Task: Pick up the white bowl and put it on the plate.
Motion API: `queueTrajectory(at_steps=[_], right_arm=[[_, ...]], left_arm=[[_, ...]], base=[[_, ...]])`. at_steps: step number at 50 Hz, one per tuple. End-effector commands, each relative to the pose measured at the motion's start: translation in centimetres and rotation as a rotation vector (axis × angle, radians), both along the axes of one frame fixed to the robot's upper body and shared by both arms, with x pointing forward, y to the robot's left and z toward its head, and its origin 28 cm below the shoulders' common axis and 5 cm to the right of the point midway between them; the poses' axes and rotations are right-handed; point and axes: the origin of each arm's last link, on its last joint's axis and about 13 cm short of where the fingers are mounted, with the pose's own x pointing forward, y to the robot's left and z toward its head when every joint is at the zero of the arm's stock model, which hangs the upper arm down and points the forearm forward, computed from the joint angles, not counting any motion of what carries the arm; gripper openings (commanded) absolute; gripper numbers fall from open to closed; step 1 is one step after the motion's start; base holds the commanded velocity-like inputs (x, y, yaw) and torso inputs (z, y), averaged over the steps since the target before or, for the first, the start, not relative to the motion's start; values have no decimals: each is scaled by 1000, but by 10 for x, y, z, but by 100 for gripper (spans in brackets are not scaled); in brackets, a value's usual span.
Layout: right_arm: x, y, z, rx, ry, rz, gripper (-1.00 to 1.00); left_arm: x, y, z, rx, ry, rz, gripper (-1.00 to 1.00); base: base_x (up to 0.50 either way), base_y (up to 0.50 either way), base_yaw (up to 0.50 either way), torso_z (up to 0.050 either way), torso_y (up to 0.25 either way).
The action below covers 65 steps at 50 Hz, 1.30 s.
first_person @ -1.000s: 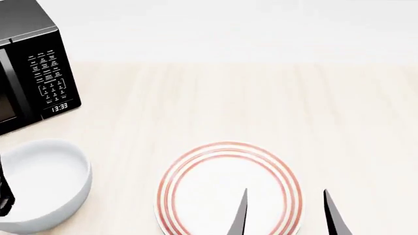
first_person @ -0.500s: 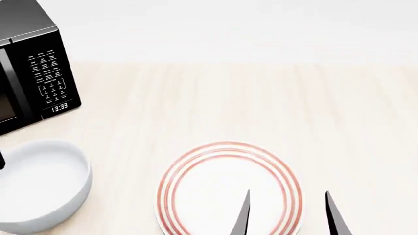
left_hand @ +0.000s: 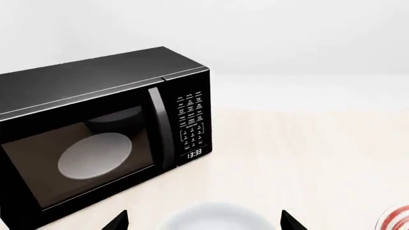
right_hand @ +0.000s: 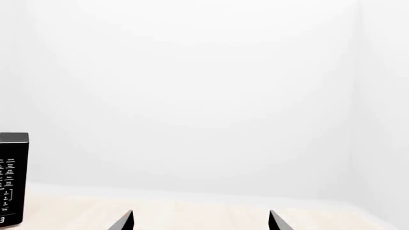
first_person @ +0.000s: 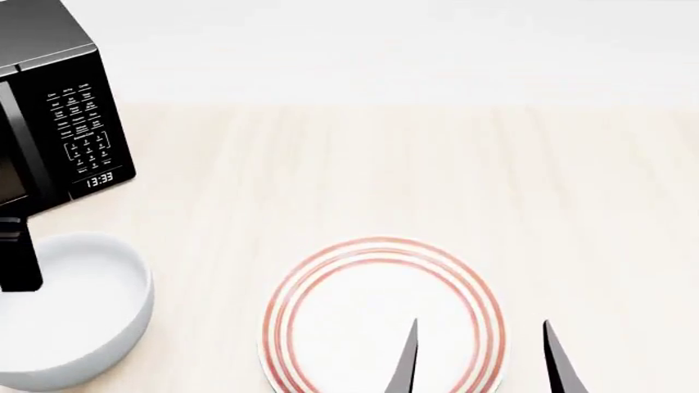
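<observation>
The left gripper (first_person: pixel 20 254) is rising over the white bowl's (first_person: pixel 68 307) far rim, higher than half a second ago, jaws spread and empty. The bowl is sitting well left of the plate (first_person: pixel 382 315), ungrasped. The right gripper (first_person: pixel 480 356) is idling spread over the plate.

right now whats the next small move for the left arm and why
Probably lower the left claw onto the near rim of the white bowl and close. It is open, its tips straddle the bowl in the left wrist view, and the bowl sits on the table beside the plate.
</observation>
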Motion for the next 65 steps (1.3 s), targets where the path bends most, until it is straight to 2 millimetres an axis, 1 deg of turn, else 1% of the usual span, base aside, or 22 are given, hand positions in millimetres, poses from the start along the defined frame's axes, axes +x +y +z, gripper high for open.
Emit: queueTrajectory(at_steps=[1, 4, 20, 33, 51, 65], right_arm=[[3, -3, -1, -16, -7, -23, 100], [3, -3, 0, -16, -8, -24, 100], [3, -2, 0, -16, -7, -20, 100], [3, -2, -1, -15, -4, -17, 100], [2, -2, -1, -17, -2, -15, 100], [3, -2, -2, -16, 0, -13, 100]], left_arm=[[12, 1, -17, -39, 51, 9, 100], [14, 2, -21, -38, 64, 17, 100], [22, 5, -35, -20, 95, 55, 100], [29, 13, -50, -19, 127, 90, 100], [38, 21, -62, -20, 146, 102, 100], [39, 25, -71, -4, 168, 109, 100]], base=[[0, 0, 0, 0, 0], [0, 0, 0, 0, 0], [0, 0, 0, 0, 0], [0, 0, 0, 0, 0], [0, 0, 0, 0, 0], [0, 0, 0, 0, 0]])
